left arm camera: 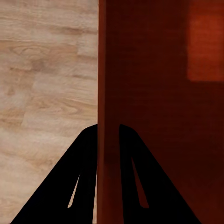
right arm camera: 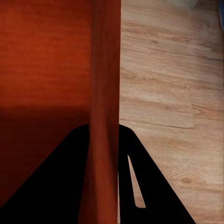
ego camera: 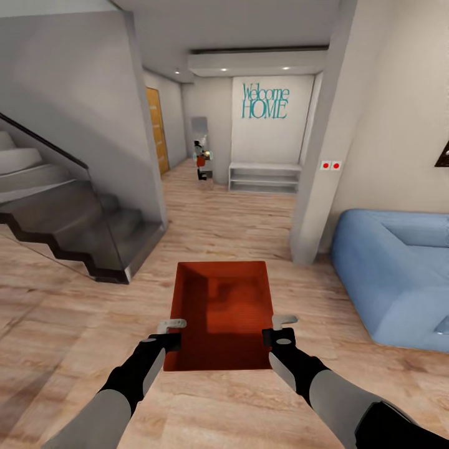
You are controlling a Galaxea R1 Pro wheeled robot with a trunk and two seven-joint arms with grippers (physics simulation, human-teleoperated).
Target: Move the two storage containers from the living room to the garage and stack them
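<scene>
1. The orange bin (ego camera: 224,315) hangs over the wood floor (ego camera: 237,218) near the sofa (ego camera: 393,274).
2. The left gripper (ego camera: 167,333) and right gripper (ego camera: 282,329) each pinch 1 thin side wall.
3. It looks light, stiff and slippery; opposite-wall grips suit it.

Blue sofa (ego camera: 399,274), dark staircase (ego camera: 68,218), white shelf (ego camera: 265,178).

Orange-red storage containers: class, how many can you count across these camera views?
1. The orange-red rectangular storage container is held above the wood plank floor, its side walls gripped by the left end effector and right end effector. A second may be out of view.
</scene>
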